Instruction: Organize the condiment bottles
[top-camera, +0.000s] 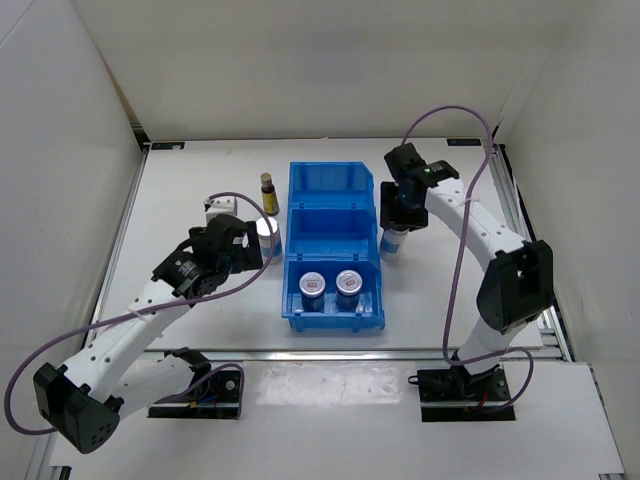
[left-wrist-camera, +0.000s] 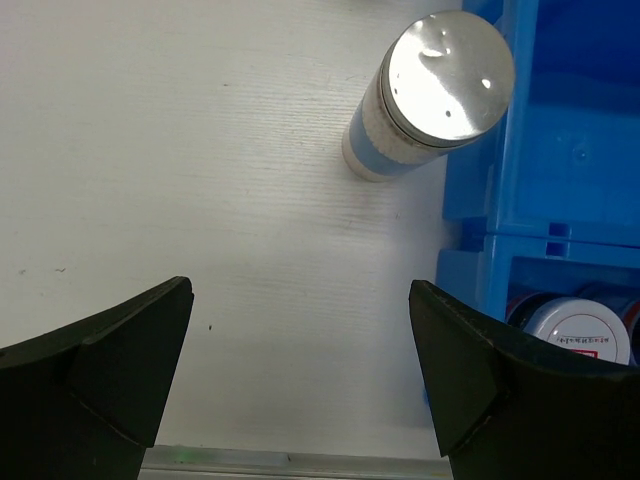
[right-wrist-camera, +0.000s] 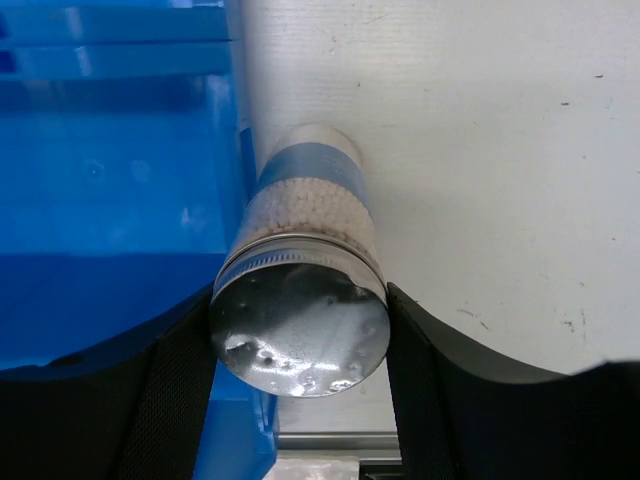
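Right wrist view shows my right pincer (right-wrist-camera: 300, 322) closed around the top of the white-blue cylinder (right-wrist-camera: 310, 200), held just above the tabletop (right-wrist-camera: 480, 150) at 3 o'clock of the blue bin (right-wrist-camera: 100, 150), probably for lifting it inside; my left pincer (left-wrist-camera: 300, 330) hangs wide open and empty.

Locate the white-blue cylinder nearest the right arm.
In the top view, the white-blue cylinder is held in the air just right of the blue bin, level with its middle compartment, with the right hand closed around its silver top.
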